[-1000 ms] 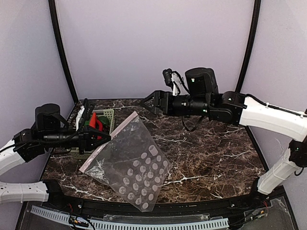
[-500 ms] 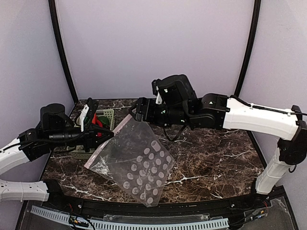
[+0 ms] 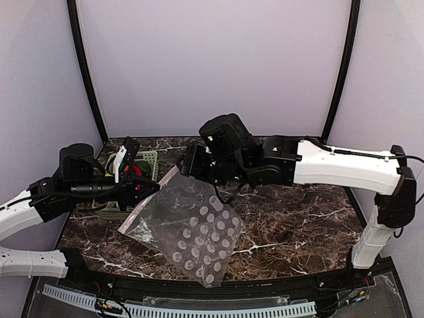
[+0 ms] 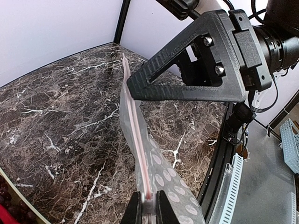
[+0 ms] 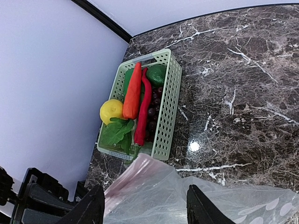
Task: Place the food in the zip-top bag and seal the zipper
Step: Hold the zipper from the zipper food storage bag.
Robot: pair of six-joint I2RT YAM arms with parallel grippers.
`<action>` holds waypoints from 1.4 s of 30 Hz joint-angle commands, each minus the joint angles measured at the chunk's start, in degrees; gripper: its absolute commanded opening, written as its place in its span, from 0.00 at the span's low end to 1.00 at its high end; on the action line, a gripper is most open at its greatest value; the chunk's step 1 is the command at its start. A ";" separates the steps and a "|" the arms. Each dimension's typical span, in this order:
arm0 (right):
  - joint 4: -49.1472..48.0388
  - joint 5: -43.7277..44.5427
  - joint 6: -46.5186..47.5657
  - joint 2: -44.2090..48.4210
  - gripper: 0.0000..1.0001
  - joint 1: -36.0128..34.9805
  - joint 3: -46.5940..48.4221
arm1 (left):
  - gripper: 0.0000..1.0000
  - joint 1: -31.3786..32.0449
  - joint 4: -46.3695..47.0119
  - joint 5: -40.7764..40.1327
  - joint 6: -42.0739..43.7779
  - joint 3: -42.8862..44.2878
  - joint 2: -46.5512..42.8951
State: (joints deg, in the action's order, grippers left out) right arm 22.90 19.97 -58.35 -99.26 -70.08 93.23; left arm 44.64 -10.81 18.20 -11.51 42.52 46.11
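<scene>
Clear white-dotted zip-top bag (image 3: 195,228) is pinched at its zipper strip (image 4: 138,140) by the closed left gripper (image 4: 148,207); right gripper (image 5: 145,201) is spread wide astride its upper edge, nothing held; toy food (image 5: 132,93) is contained in pale green mesh basket (image 5: 171,107).

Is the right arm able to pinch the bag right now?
Probably yes: the right gripper is open, the zip-top bag has its top edge between the jaws, and nothing blocks it.
</scene>
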 commanded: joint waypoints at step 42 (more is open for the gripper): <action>5.92 2.21 -0.56 -10.58 0.41 -2.49 14.49 | 0.01 0.17 2.83 2.79 0.82 -2.60 0.21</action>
State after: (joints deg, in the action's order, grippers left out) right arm 31.14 23.64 -59.00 -108.05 -72.95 106.28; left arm 44.64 -8.93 19.55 -11.51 40.84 46.02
